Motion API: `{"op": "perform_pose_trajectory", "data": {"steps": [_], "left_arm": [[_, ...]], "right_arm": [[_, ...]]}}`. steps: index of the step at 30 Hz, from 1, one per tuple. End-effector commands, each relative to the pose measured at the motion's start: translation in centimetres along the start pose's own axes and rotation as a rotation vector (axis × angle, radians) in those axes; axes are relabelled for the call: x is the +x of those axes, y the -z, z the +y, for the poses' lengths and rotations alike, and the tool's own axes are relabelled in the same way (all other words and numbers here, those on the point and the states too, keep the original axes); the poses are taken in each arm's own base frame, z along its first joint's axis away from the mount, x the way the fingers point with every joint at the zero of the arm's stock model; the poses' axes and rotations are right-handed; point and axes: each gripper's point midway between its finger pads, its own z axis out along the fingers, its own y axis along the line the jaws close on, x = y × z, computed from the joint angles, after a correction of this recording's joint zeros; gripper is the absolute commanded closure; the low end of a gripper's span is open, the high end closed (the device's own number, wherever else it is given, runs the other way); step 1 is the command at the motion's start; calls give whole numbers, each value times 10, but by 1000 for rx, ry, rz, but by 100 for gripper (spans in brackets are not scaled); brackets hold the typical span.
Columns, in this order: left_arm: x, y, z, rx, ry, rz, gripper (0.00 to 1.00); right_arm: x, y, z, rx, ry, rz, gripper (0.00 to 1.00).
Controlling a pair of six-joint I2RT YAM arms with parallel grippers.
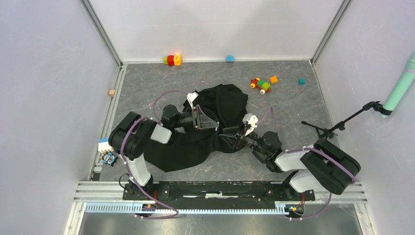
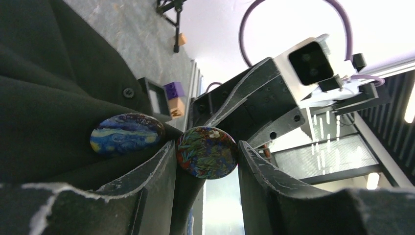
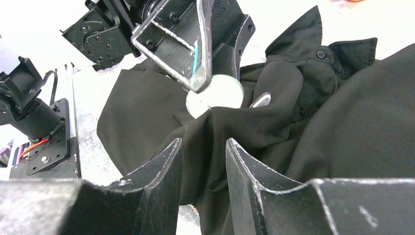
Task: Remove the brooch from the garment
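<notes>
Status: partway. My left gripper is clamped on the round floral-print brooch, one finger on each side, about mid-table. My right gripper is part open at a fold of the floppy black cloth garment just beside it, toward the near edge.

The brooch's lower rim touches the cloth. I can't tell whether the pin is free, so I count it as not off yet. Left to do, I reckon: pull it clear of the cloth.

A second round badge with a blue swirl print sits on the cloth next to it.

Surface: grey marbled tabletop, with the garment spread from the centre toward the near left corner. Coloured toy bricks lie toward the far edge. Pale walls stand all round.
</notes>
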Motion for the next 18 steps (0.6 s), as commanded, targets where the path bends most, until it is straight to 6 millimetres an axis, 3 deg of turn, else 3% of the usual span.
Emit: {"op": "perform_pose_trajectory", "data": {"steps": [1, 5, 18], "left_arm": [[2, -2, -3, -61, -125, 31, 91], [9, -4, 7, -154, -168, 71, 89], [13, -8, -1, -124, -176, 79, 87]], "right_arm": [[-23, -7, 11, -53, 20, -87, 58], [-20, -10, 13, -60, 27, -77, 58], [-6, -19, 13, -63, 19, -18, 61]]}}
